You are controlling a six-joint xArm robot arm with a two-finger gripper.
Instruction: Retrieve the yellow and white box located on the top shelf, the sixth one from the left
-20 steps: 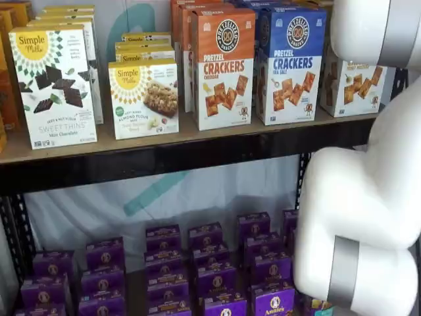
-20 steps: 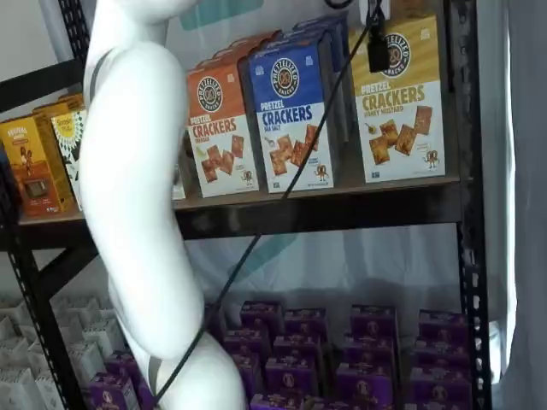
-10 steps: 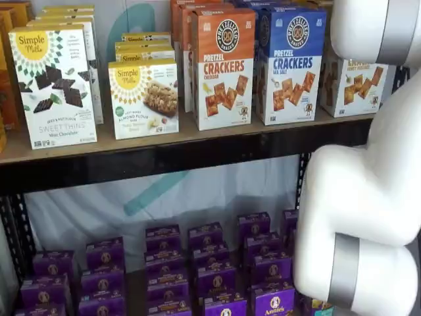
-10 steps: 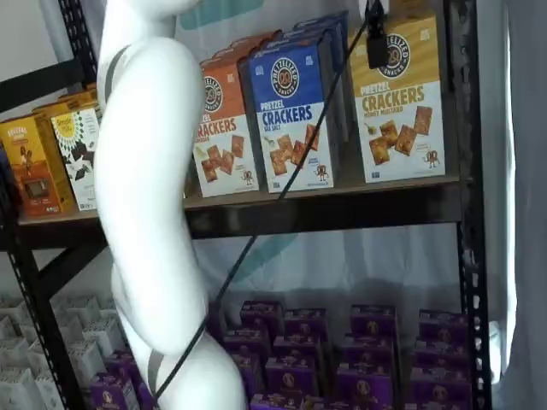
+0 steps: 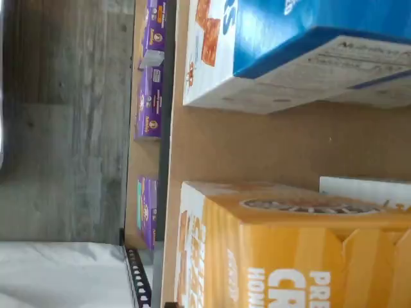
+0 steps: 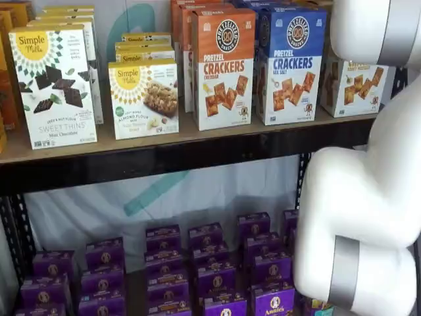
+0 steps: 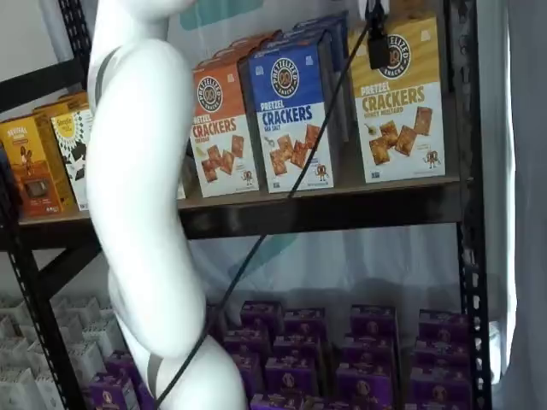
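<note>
The yellow and white box (image 7: pixel 402 107) stands upright at the right end of the top shelf (image 7: pixel 342 195), next to a black upright. In a shelf view (image 6: pixel 355 87) the white arm hides its upper part. The wrist view shows its yellow top and side close up (image 5: pixel 289 256) on the tan board (image 5: pixel 257 144). Of my gripper (image 7: pixel 377 38) only a black finger with a cable shows, hanging from the view's top edge in front of the box's round logo. No gap and no grasp can be made out.
A blue-topped crackers box (image 7: pixel 295 111) and an orange-topped one (image 7: pixel 220 124) stand left of the yellow box. Simple Mills boxes (image 6: pixel 52 85) stand further left. Small purple boxes (image 6: pixel 204 263) fill the lower level. The white arm (image 7: pixel 137 196) stands in front of the shelves.
The white arm has swayed slightly sideways and back. The black finger stays in front of the yellow box's logo. No box has moved.
</note>
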